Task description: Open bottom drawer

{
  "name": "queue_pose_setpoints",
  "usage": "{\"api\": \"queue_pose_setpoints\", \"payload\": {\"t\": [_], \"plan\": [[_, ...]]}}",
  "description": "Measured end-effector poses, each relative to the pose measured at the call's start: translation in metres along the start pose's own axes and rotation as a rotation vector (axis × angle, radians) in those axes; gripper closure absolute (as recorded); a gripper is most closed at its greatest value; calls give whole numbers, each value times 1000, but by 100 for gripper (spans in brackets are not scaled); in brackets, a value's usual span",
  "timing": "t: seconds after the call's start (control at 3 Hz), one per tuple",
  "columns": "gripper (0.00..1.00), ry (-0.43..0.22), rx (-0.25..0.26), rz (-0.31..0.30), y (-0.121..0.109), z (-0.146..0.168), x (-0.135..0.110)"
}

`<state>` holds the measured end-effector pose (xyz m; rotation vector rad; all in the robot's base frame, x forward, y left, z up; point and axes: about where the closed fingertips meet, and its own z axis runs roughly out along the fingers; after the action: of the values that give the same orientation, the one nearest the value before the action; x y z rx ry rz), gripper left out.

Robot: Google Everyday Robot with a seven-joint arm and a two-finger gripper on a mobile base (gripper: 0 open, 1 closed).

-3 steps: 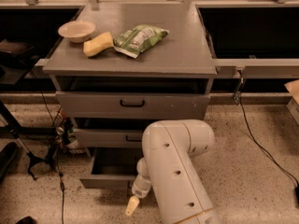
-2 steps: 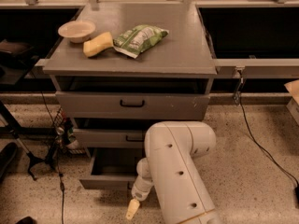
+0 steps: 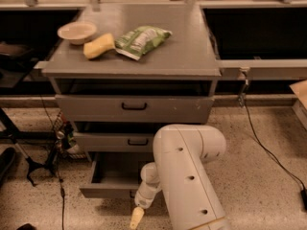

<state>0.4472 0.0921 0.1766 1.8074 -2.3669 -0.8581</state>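
The bottom drawer [image 3: 109, 188] is the lowest of three grey drawers in the cabinet. It stands pulled out toward me, and its plain grey inside shows. Its front panel sits low in the view, and its handle is mostly hidden behind my arm. My gripper [image 3: 136, 218] hangs just in front of and below the drawer front, near its middle. One pale fingertip [image 3: 136, 218] shows below the white wrist. My large white arm [image 3: 189, 176] covers the drawer's right part.
The middle drawer [image 3: 115, 141] and top drawer [image 3: 134, 107] are shut, each with a black bar handle. On the cabinet top [image 3: 182, 56] lie a bowl [image 3: 76, 31], a yellow sponge [image 3: 99, 46] and a green bag [image 3: 141, 40]. Cables and a stand leg [image 3: 29, 162] are at the left.
The gripper has moved slightly toward me in front of the drawer. The drawer has come out slightly further.
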Motion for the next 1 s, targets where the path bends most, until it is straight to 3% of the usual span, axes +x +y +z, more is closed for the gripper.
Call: {"api": "queue_pose_setpoints", "payload": {"t": [0.33,0.67,1.0], "plan": [[0,0,0,0,0,0,0],[0,-10,-89,-91,27,-4,0],[0,-13,-104,-106,29,-4,-1]]}}
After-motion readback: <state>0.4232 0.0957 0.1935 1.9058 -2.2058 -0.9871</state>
